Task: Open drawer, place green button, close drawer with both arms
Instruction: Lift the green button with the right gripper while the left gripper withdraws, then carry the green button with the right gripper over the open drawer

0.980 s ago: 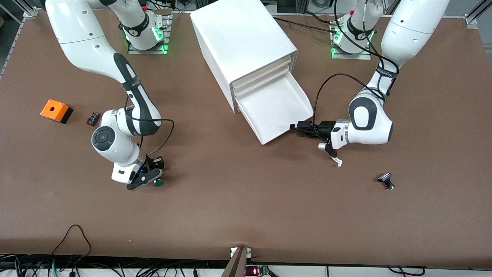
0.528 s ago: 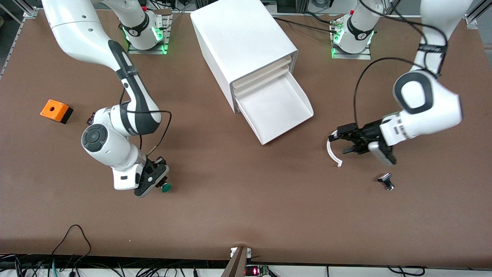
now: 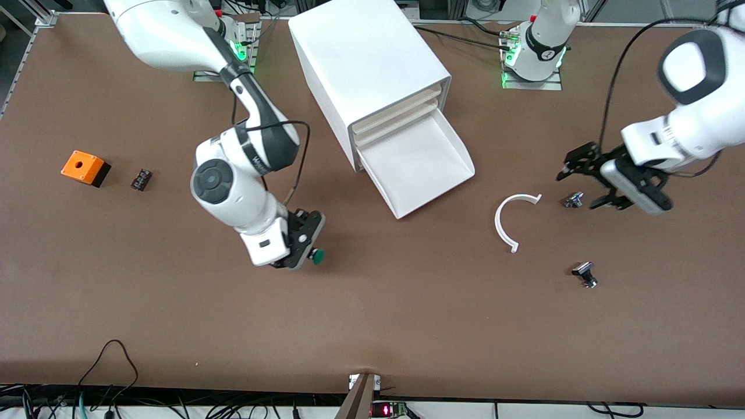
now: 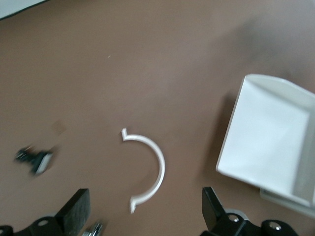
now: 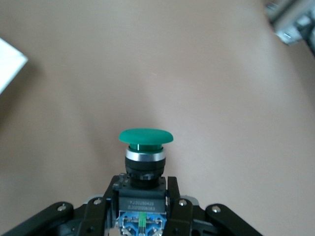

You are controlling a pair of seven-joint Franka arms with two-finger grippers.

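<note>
The drawer is pulled out of the white cabinet and is empty; it also shows in the left wrist view. My right gripper is shut on the button and holds it above bare table, toward the right arm's end from the drawer's front. In the right wrist view the fingers clamp the button's dark body under its green cap. My left gripper is open and empty, over the table toward the left arm's end from the drawer; it also shows in the left wrist view.
A white curved strip lies on the table beside the drawer's front, also in the left wrist view. Small black-and-silver parts lie by the left gripper and nearer the camera. An orange box and a small dark part lie at the right arm's end.
My right gripper has risen and carried the button toward the drawer. My left gripper has left the drawer's front and drawn back toward the left arm's end, open.
</note>
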